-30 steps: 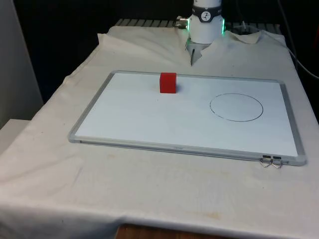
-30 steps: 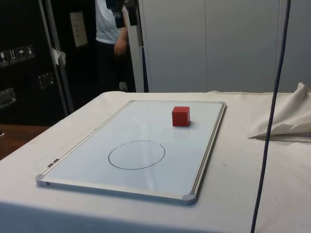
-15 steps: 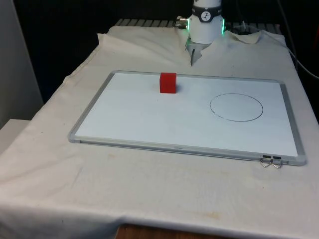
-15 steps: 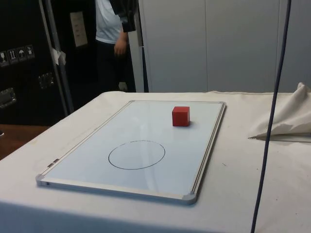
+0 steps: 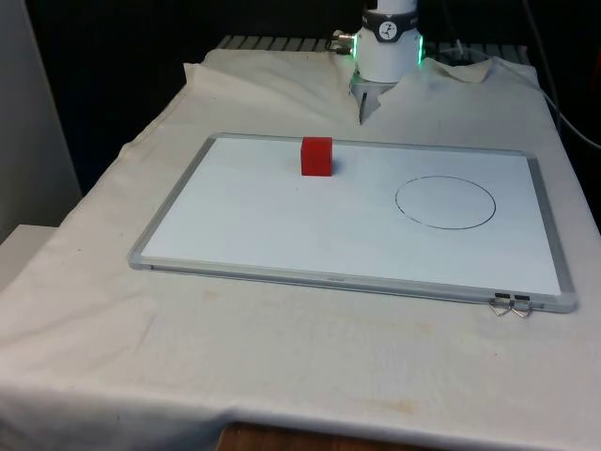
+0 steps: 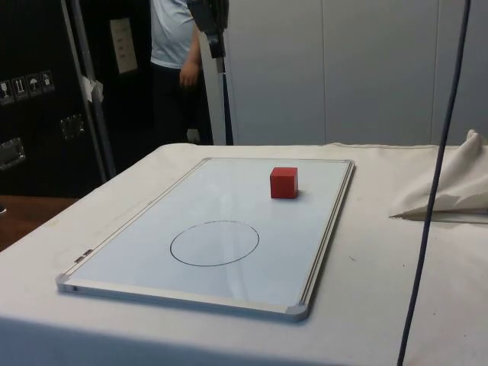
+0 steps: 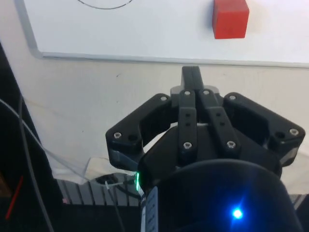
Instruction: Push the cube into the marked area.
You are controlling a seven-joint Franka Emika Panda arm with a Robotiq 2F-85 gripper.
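Small red cube (image 5: 316, 156) sitting upper centre on white metal-framed whiteboard (image 5: 282, 225), apart from drawn black circle (image 5: 445, 201), black two-finger claw (image 7: 191, 76) now closed, holding nothing.

From the side, a red cube (image 6: 284, 182) sits on the whiteboard (image 6: 320, 229) near its far edge. The drawn circle (image 6: 214, 242) lies well apart from it, toward the near edge. My claw (image 6: 210, 19) hangs high, short of the far edge, with a person (image 6: 172, 46) behind.
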